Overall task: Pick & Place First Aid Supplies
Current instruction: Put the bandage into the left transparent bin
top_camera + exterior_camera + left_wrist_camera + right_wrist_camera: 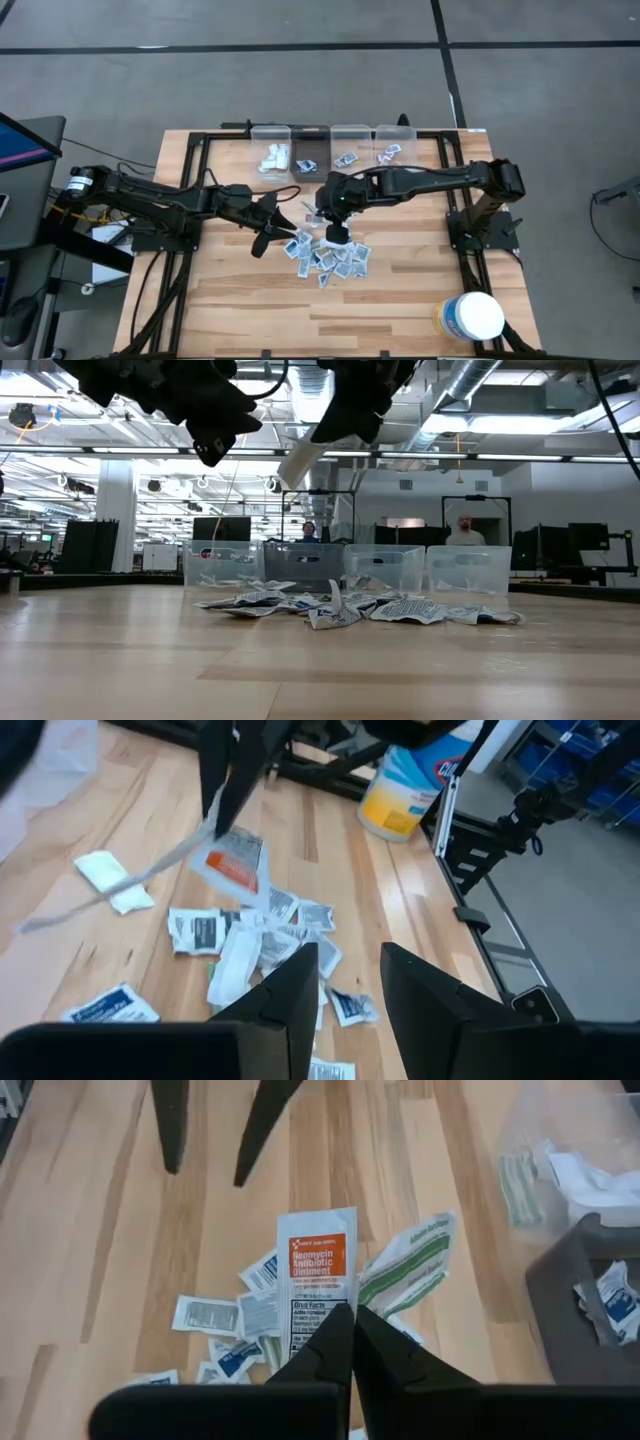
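Right gripper: centre frame, pinched on an ointment packet, raised above the packet pile on the bench. Left gripper: partly spread, empty, just left of the pile.

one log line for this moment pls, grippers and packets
right gripper: shut on ointment packet, lifted above pile | left gripper: open, empty, beside pile | bins: behind pile

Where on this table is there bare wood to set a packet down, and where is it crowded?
Bare wood: the near strip between the packet pile and the table's front edge, left of the white tub, and the patch between the pile and the right arm's base. Crowded: the pile itself, both tools above it, and the clear bins at the far edge.
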